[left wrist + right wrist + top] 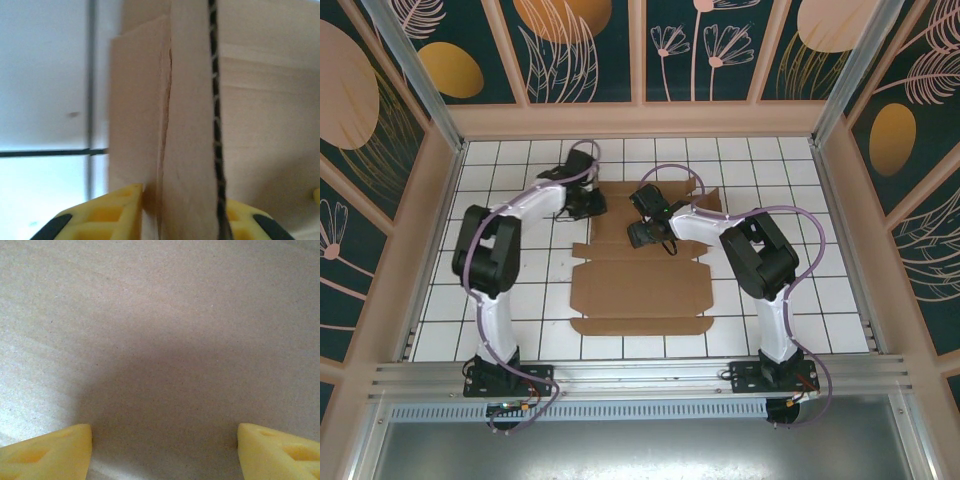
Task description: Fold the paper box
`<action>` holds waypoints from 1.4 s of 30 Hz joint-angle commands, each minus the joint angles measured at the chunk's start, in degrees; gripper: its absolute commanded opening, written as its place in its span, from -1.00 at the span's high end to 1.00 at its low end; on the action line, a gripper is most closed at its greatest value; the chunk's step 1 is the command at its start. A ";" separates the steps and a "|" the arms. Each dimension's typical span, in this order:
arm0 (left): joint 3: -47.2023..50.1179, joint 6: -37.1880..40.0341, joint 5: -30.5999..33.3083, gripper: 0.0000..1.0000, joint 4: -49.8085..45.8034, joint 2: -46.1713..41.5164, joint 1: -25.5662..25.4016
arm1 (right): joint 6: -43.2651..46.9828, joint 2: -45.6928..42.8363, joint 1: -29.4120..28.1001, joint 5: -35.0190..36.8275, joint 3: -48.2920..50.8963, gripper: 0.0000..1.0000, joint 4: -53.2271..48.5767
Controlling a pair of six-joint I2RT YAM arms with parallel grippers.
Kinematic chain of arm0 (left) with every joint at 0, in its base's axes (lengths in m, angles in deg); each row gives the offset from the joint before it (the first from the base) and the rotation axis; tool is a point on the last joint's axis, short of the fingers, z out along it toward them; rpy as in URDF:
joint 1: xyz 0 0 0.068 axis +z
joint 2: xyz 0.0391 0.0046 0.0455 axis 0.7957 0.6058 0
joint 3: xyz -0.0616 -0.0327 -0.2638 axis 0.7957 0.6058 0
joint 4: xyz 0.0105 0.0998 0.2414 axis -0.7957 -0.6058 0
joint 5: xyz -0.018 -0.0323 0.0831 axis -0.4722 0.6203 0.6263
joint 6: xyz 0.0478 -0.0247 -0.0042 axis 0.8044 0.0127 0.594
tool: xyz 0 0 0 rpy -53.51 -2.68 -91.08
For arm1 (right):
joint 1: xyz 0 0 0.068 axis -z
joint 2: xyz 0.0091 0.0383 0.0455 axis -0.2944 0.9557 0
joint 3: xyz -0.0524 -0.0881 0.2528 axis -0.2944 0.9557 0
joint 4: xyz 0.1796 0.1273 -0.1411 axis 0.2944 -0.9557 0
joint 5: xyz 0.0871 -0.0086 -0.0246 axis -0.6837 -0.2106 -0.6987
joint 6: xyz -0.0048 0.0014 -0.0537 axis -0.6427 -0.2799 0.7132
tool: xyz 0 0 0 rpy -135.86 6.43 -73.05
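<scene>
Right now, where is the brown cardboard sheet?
In the top view the cardboard sheet lies mid-table on the white tiles, its far end at the left tool and right tool.

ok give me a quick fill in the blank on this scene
1. The paper box is a flat brown sheet on a white ___ table.
2. The left gripper has a cardboard ___ standing between its fingers.
3. The right gripper is ___ over bare cardboard.
Missing words: tiled; flap; open

The left arm point(535, 205) and right arm point(705, 222) hide the far end of the paper box point(640, 290), blurred up close.
</scene>
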 commanded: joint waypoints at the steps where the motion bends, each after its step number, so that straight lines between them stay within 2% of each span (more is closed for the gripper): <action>1: -4.94 -1.56 4.80 0.37 -5.57 3.52 -5.06 | -0.23 4.56 0.10 -1.18 3.95 -0.49 -5.24; 7: -9.12 -2.68 5.78 0.30 -7.49 7.50 -7.97 | -0.35 3.81 0.11 -1.14 5.03 -0.49 -4.81; 11: -11.79 -1.10 8.17 0.15 -8.99 4.26 -7.68 | -0.33 3.72 0.29 -1.18 5.51 -0.49 -4.76; 14: -12.31 -0.31 6.06 0.11 -8.96 -0.30 -5.97 | -0.24 3.82 0.33 -1.22 5.56 -0.49 -4.94; 19: -5.34 1.42 3.63 0.11 -7.31 -10.86 0.37 | -0.18 3.58 0.28 -1.25 5.58 -0.49 -5.19; 24: 4.18 4.35 2.61 0.16 -5.75 -16.01 5.63 | -0.16 3.58 0.33 -1.05 5.53 -0.49 -5.46; 29: 10.90 5.72 5.79 0.11 -3.74 -16.96 8.21 | -0.15 3.71 0.23 -1.22 5.31 -0.49 -5.82; 32: 14.25 5.07 4.62 0.11 -0.64 -16.36 11.22 | -0.07 3.67 0.11 -1.31 5.40 -0.49 -6.04; 38: 18.05 5.19 -4.25 0.09 8.38 -13.51 13.91 | 0.08 3.72 0.01 -1.92 5.78 -0.49 -6.19; 42: 18.04 6.05 -6.95 0.11 12.70 -11.87 13.86 | 0.35 3.69 -0.07 -2.00 5.92 -0.49 -6.33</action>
